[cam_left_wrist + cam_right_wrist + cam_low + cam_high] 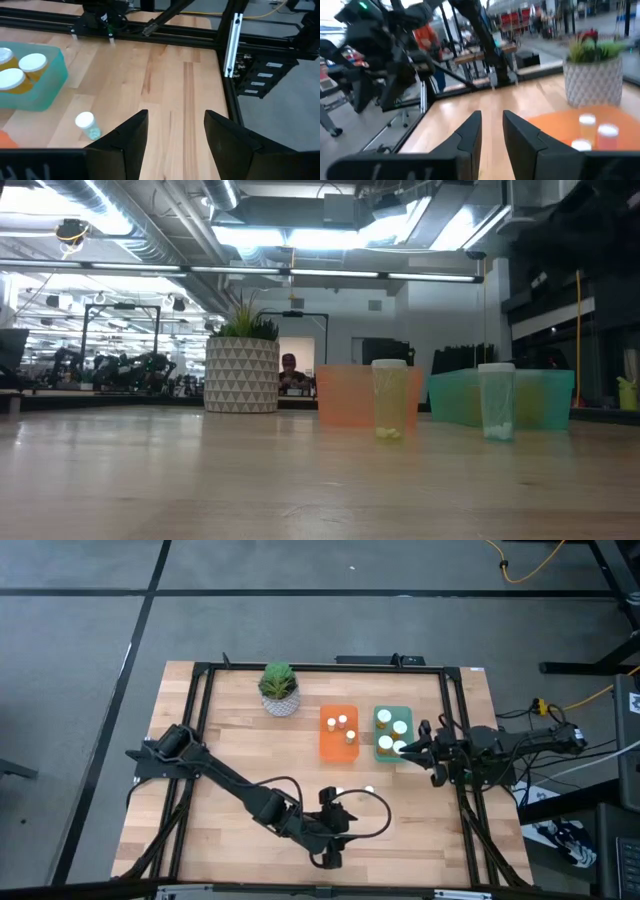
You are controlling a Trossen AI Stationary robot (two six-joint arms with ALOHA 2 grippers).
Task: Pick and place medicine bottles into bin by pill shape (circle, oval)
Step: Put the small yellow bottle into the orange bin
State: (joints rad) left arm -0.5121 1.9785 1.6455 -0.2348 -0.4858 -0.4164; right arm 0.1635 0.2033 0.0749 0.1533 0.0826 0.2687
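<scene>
the right gripper point(492, 131) shows its two dark fingers point(468, 135) close together with only a narrow gap, empty, above the light wooden table point(455, 115). off to one side sits the orange tray point(560, 125) with three white-capped medicine bottles point(587, 125) standing in it, and just behind the tray a green plant in a white patterned pot point(594, 75). the black frame rail point(470, 82) runs along the table's far edge, the other dark arm point(385, 45) looms in front of it, and a person in an orange top point(427, 37) shows in the blurred room behind.
</scene>
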